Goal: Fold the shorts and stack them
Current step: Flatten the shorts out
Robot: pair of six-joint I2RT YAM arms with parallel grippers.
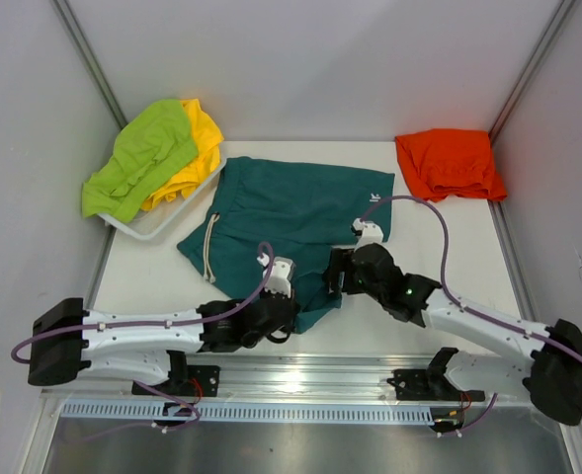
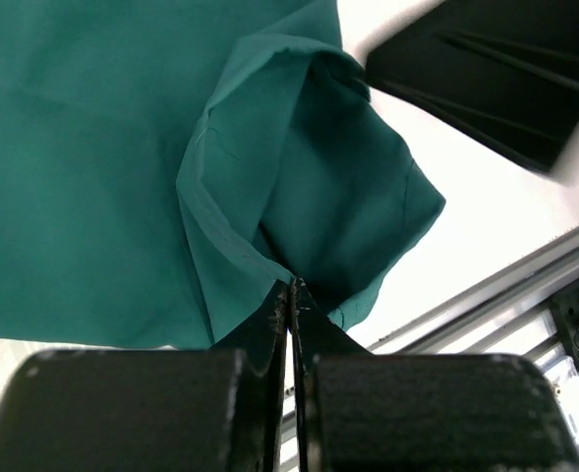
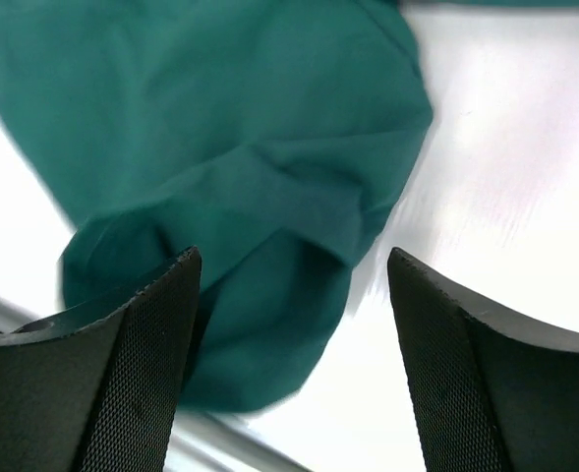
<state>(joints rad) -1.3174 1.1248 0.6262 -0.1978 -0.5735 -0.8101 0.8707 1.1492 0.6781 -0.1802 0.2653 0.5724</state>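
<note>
In wrist view, left tool [image 2: 291,293] apparently pinching shorts [image 2: 92,147]

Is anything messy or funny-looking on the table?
Yes. The teal shorts aren't flat: their near leg is scrunched where the left gripper pinches it. The lime shorts and yellow shorts flop over the rim of a white tray.

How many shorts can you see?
4: teal green fabric shorts lie mid-table, bright orange shorts far right, lime green shorts atop yellow shorts in the white tray far left. More may hide underneath.
</note>
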